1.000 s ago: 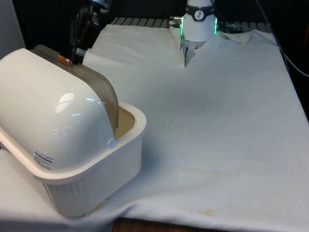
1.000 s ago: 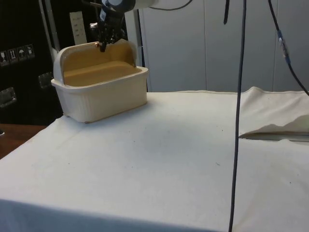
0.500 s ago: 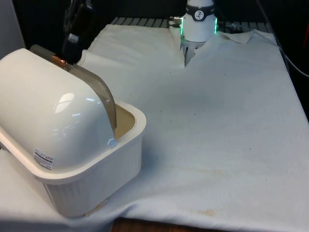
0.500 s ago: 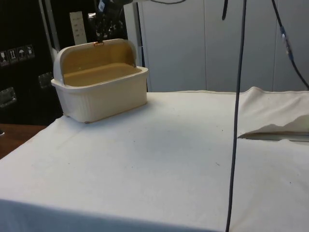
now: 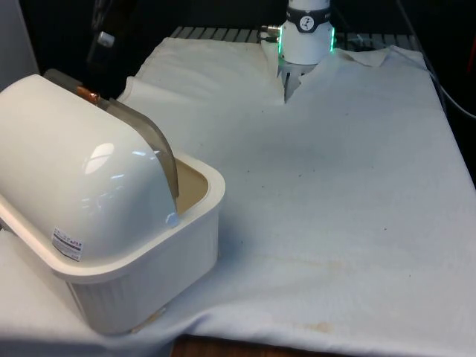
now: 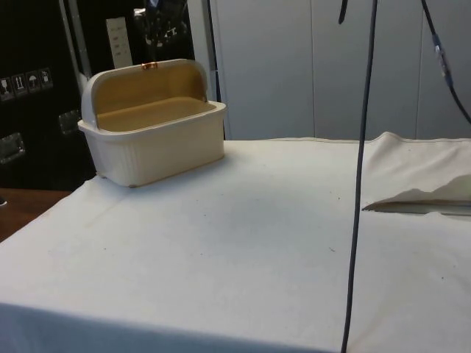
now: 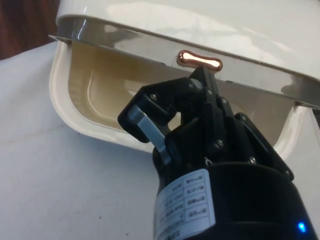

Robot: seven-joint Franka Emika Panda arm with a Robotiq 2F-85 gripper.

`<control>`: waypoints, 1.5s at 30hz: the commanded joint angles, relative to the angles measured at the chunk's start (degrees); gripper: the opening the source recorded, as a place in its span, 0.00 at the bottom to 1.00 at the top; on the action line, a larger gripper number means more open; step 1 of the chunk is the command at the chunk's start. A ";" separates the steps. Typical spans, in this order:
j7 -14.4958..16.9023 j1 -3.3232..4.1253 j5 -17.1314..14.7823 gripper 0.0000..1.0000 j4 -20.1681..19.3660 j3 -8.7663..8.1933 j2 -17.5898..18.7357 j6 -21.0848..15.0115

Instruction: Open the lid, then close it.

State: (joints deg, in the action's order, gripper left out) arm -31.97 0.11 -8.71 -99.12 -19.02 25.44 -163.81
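A cream bread box (image 5: 149, 275) stands at the front view's left, its back turned to that camera. Its smoky roll-top lid (image 5: 152, 141) is rolled back under the white dome, so the tan inside (image 6: 151, 110) lies bare in the side view. A small copper handle (image 5: 89, 94) (image 6: 149, 65) (image 7: 199, 60) sits on the lid's edge at the top. My gripper (image 5: 104, 44) (image 6: 160, 29) (image 7: 170, 97) hangs a little above that handle, apart from it. It is open, and one grey pad (image 7: 145, 126) shows bare with nothing held.
White cloth (image 5: 335, 186) covers the table to the front view's right of the box. A fold of cloth (image 6: 419, 195) lies raised at the side view's right. A dark cable (image 6: 360, 176) hangs down through the side view.
My gripper has let go of the copper handle and risen up and away from it. The lid has stayed rolled back and the box has not moved.
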 commanded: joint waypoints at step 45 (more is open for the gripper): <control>-8.65 -1.26 -0.57 0.00 12.43 -1.78 11.63 0.17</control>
State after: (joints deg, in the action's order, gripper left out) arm -40.28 -0.97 -8.88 -87.15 -20.97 36.73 -163.98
